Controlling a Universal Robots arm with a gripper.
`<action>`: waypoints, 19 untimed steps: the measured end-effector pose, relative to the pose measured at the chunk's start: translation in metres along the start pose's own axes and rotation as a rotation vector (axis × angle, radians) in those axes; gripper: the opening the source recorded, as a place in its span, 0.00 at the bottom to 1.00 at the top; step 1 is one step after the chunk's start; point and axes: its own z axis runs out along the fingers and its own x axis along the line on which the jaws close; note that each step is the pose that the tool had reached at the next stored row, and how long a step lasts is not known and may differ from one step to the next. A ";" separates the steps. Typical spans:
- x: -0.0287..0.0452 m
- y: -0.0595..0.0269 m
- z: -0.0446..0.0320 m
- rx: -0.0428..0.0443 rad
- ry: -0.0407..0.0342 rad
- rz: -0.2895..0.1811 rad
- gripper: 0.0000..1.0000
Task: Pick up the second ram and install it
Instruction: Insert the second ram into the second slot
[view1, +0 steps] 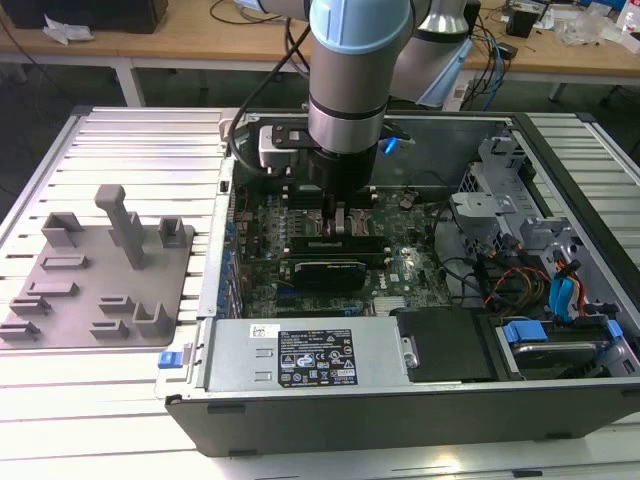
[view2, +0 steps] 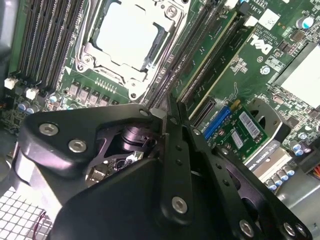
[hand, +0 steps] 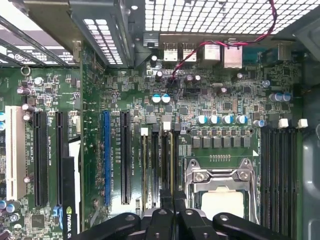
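Currently the hand (view1: 340, 222) is reaching down into the open computer case (view1: 400, 425), which is lying on the bench (view1: 100, 410) toward the exterior view's right. It is working over the middle of the motherboard (view1: 415, 265). In both wrist views its black fingers (view2: 175, 150) are showing drawn together. The second ram (hand: 170, 165) is standing on edge in the row of memory slots (hand: 159, 165) just beside the processor (hand: 222, 202), with its top edge running straight in between the fingertips. So the hand seems to be pinching the stick near its middle, though pinching and merely pressing are looking much alike here. Another stick (hand: 145, 167) is sitting in the same row, near it.

The main risk, as I am judging it, is uneven seating. Even with the hold sitting near the middle, a tilted downward push could be loading one end first, so the far end could be riding high and failing to lock.

If the stick is going in slightly tilted or off its slot, the force is passing into the motherboard instead and flexing it. A thin edge between closed pads may also be sliding upward under pressure.

The neighbouring stick is close enough that a sideways drift of the fingers could be knocking it.
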 end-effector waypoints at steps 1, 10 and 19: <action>0.0000 -0.0004 0.0000 0.0002 0.0038 0.003 0.09; 0.0000 -0.0009 0.0016 0.0030 0.0073 0.003 0.09; 0.0002 -0.0009 0.0025 0.0029 0.0067 0.003 0.09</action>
